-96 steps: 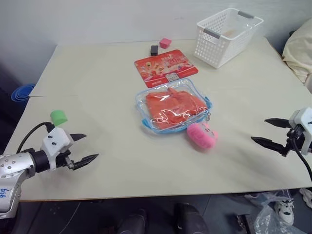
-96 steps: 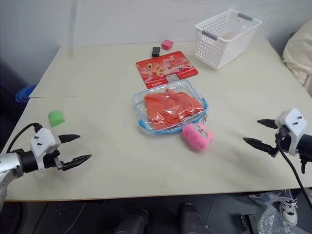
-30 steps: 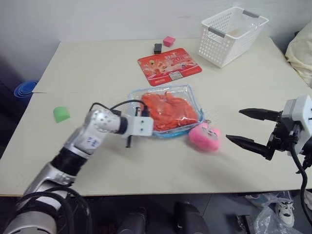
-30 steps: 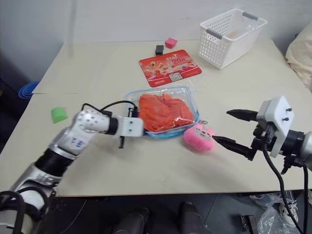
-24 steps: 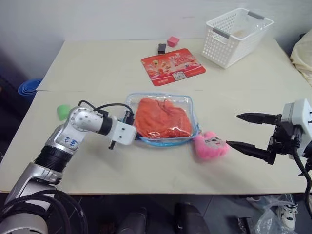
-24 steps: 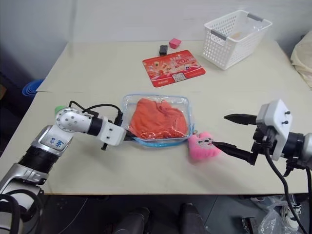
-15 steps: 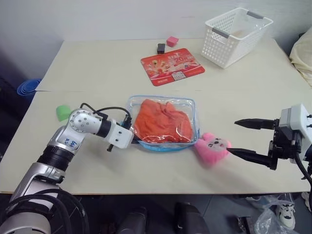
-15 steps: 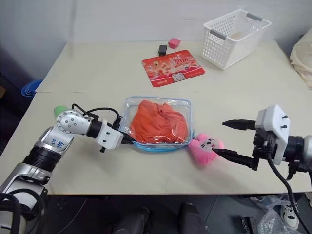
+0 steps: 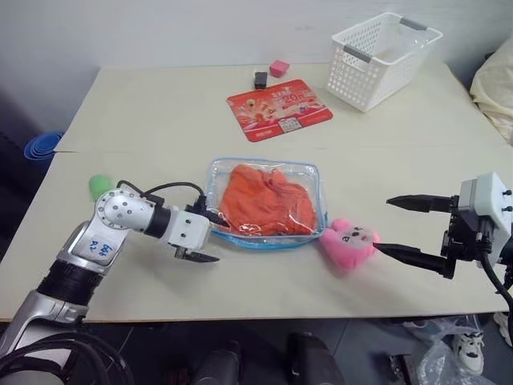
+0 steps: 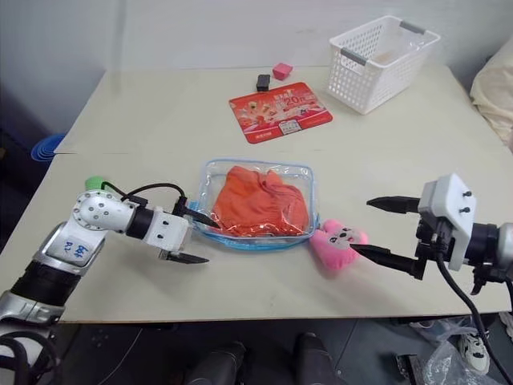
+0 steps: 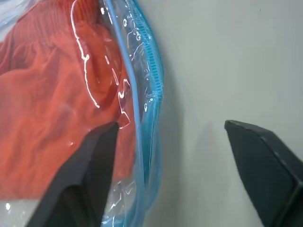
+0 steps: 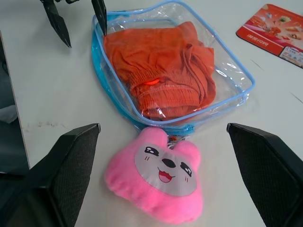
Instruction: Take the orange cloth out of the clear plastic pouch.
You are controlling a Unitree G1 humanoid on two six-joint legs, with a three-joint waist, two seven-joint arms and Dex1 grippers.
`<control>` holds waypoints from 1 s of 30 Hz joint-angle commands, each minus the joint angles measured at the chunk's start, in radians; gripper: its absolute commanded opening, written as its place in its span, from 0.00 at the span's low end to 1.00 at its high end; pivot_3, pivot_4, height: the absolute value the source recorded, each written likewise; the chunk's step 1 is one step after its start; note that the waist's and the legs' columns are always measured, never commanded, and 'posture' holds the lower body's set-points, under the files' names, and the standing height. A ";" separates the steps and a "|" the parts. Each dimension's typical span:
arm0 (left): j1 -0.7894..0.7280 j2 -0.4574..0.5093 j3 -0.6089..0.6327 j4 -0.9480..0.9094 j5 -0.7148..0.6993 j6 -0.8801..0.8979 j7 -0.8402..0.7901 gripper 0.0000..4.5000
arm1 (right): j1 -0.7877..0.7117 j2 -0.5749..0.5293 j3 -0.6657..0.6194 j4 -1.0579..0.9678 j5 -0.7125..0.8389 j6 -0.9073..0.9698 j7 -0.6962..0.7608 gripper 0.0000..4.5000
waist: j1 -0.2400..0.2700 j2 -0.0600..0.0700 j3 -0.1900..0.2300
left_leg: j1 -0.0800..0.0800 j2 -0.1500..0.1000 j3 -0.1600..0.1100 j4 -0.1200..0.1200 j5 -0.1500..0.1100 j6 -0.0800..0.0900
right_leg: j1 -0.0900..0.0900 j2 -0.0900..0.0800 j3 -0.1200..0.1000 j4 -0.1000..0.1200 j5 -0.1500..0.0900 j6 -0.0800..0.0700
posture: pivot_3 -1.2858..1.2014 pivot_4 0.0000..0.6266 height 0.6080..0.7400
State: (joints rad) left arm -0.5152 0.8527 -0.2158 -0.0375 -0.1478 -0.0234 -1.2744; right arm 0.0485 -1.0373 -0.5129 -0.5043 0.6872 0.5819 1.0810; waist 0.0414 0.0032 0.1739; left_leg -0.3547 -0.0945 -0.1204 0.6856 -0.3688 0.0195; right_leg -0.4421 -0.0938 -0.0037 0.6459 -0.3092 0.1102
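The clear plastic pouch [image 9: 314, 175] with light blue trim lies flat on the table near the front middle. The orange cloth [image 9: 263, 202] is bunched up inside it. My left gripper [image 9: 207, 237] is open at the pouch's left edge: one finger reaches over the blue trim [image 11: 144, 94], the other rests above bare table. The left wrist view shows the cloth [image 11: 42, 109] behind the plastic. To the right of the pouch, my right gripper [image 9: 381, 224] stands open with nothing between its fingers.
A pink plush toy [image 9: 349, 245] lies by the pouch's right corner, just in front of my right gripper. A red printed packet [image 9: 279, 108], a white lattice basket [image 9: 383, 58], a pink block [image 9: 278, 68] and a black piece [image 9: 260, 79] sit farther back. A green block [image 9: 100, 186] lies left.
My left gripper was shut at the pouch's left edge and has now opened, with the hand drawn back a little to the left. The pouch has shifted toward the front, and my right gripper has moved in toward the pink toy.
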 commanded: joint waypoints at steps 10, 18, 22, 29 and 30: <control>-0.029 0.140 0.271 -0.285 -0.561 0.714 -0.017 0.99 | 0.095 0.193 0.176 0.083 -0.201 -0.145 -0.131 1.00 | -0.017 -0.002 0.001 | 0.002 -0.001 -0.001 0.000 0.000 0.000 | 0.003 0.000 0.000 0.000 0.000 0.000 | 0.52 0.24 1.00; -0.038 0.115 0.226 -0.307 -0.511 0.681 0.008 1.00 | 0.078 0.277 0.259 0.113 -0.237 -0.178 -0.176 0.49 | -0.020 -0.002 0.001 | 0.002 0.000 0.000 -0.001 0.000 -0.001 | 0.001 0.001 0.002 0.000 0.000 0.000 | 0.52 0.24 1.00; -0.039 0.111 0.225 -0.299 -0.490 0.664 0.014 1.00 | 0.097 0.277 0.255 0.099 -0.226 -0.182 -0.169 0.20 | -0.018 -0.002 0.001 | 0.002 0.000 0.000 -0.001 0.000 -0.001 | 0.001 0.001 0.002 0.000 0.000 0.000 | 0.52 0.24 1.00; -0.046 0.104 0.224 -0.282 -0.469 0.640 0.018 1.00 | 0.167 0.233 0.181 0.043 -0.153 -0.164 -0.103 0.00 | -0.017 -0.002 0.001 | 0.002 0.000 0.000 -0.001 0.000 -0.001 | 0.001 0.001 0.002 0.000 0.000 0.000 | 0.52 0.24 1.00; -0.047 0.103 0.223 -0.279 -0.467 0.638 0.018 1.00 | 0.174 0.223 0.162 0.034 -0.138 -0.157 -0.092 0.00 | -0.017 -0.002 0.001 | 0.002 0.000 0.000 -0.001 0.000 -0.001 | 0.002 0.001 0.002 0.000 0.000 0.000 | 0.52 0.24 1.00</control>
State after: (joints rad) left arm -0.5452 0.9550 -0.0096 -0.3089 -0.6204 0.6303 -1.2573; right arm 0.2182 -0.7944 -0.3018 -0.4271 0.5138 0.4222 0.9676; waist 0.0240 0.0014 0.1746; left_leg -0.3524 -0.0947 -0.1200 0.6849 -0.3686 0.0189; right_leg -0.4406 -0.0932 -0.0012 0.6459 -0.3093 0.1101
